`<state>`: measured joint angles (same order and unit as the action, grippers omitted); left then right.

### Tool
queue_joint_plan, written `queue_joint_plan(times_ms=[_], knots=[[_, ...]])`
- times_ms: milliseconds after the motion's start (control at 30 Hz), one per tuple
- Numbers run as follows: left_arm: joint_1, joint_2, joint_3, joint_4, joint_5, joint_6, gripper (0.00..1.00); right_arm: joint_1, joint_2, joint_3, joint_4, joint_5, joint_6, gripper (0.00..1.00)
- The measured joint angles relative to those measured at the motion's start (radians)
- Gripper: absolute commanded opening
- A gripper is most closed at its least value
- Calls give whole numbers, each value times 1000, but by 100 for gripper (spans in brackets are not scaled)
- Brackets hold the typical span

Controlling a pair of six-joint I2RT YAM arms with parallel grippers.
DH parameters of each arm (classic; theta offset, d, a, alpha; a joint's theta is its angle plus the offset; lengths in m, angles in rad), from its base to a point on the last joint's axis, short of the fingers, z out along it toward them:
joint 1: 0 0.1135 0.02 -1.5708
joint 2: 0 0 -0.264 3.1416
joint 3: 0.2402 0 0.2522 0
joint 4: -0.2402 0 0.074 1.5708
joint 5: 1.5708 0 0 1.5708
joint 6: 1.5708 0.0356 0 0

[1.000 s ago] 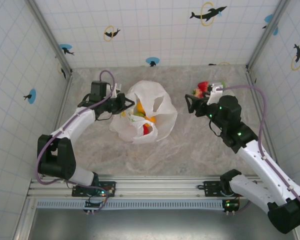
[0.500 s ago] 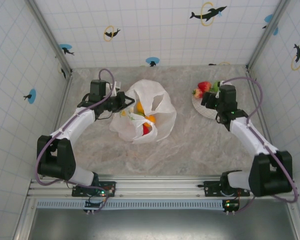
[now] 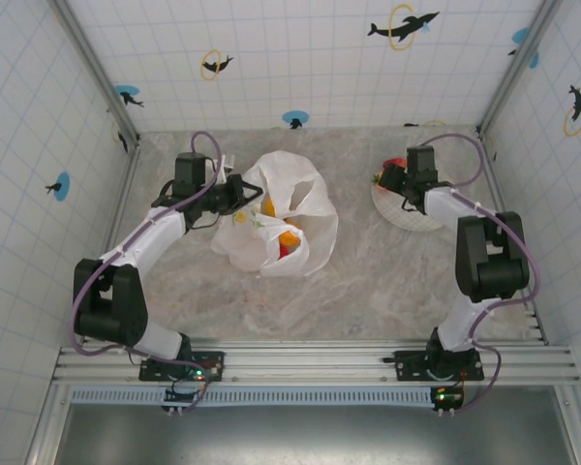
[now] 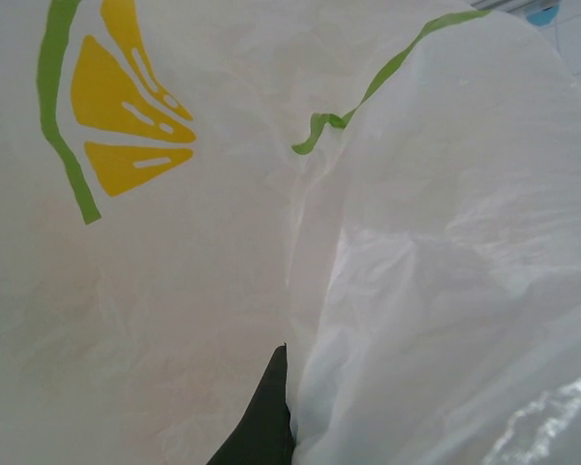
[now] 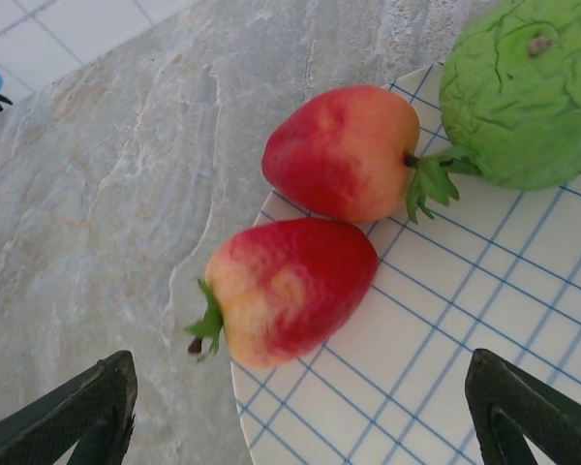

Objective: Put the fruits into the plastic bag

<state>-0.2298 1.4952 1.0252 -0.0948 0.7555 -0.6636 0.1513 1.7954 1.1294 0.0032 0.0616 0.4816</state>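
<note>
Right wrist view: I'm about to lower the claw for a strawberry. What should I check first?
1. Right claw open: ok, fingers spread wide.
2. Near strawberry centred between them: ok.
3. Target clear of neighbours: not ok, the second strawberry touches it and the green fruit lies close.
4. Plastic bag mouth open in the top view: ok.
5. Left claw gripping the bag: ok.

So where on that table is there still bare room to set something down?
The widest bare table lies in front of the plastic bag, toward the near edge. A narrower gap runs between bag and plate. Crowded: the plate's rim, with two strawberries and a green fruit under the right gripper.
</note>
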Motion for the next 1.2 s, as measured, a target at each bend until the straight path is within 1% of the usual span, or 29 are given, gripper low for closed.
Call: queue_joint_plan(times_ms=[200, 400, 733, 1200], knots=[[0, 0, -1, 0, 4, 0, 0, 23, 103, 93, -5, 39, -8, 86], [0, 0, -2, 0, 8, 0, 0, 64, 202, 235, -52, 100, -56, 85], [0, 5, -3, 0, 19, 0, 0, 103, 317, 384, -153, 179, -158, 82], [0, 5, -17, 0, 20, 0, 0, 127, 430, 534, -304, 274, -275, 79]])
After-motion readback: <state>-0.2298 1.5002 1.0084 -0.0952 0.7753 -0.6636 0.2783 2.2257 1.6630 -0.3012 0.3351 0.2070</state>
